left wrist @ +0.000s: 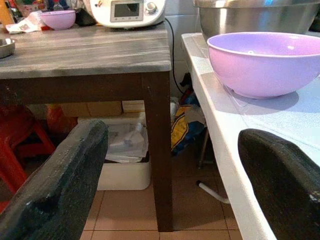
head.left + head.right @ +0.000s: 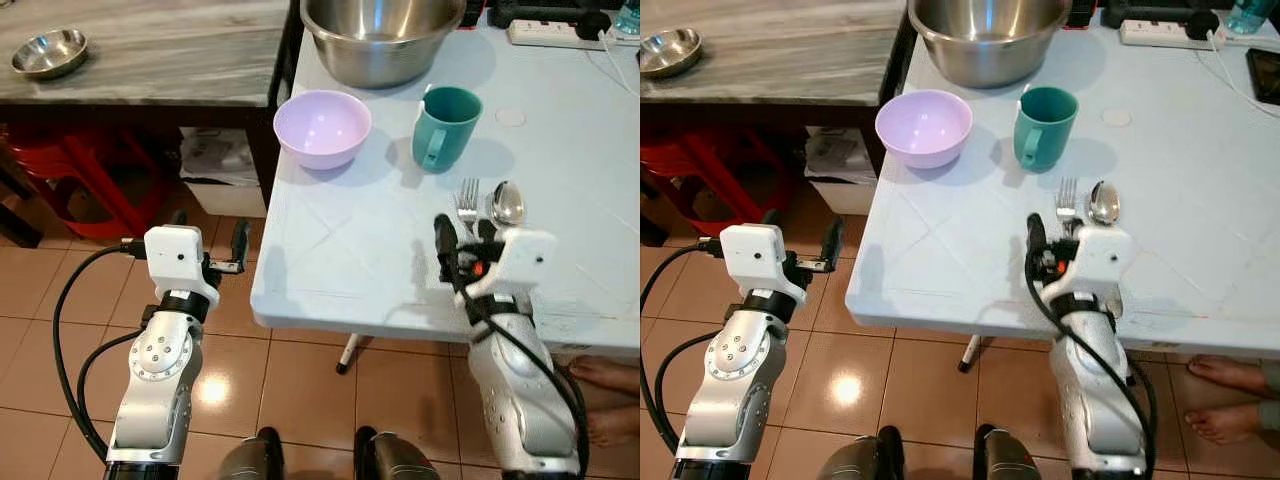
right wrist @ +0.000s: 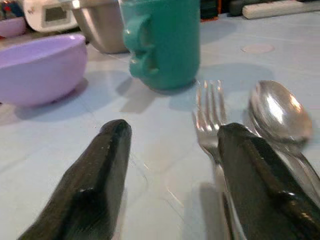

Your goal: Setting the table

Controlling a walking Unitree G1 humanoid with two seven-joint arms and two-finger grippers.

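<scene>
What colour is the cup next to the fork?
The mug is teal green, clearest in the left eye view.

Both silver arms are raised forward, bent at the elbow. The left gripper is held level, with its two black fingers spread wide apart and nothing clasped between them. The right gripper is pointed forward and slightly down, with its fingers parted and nothing gripped. Black cables are looped along both wrists.
</scene>
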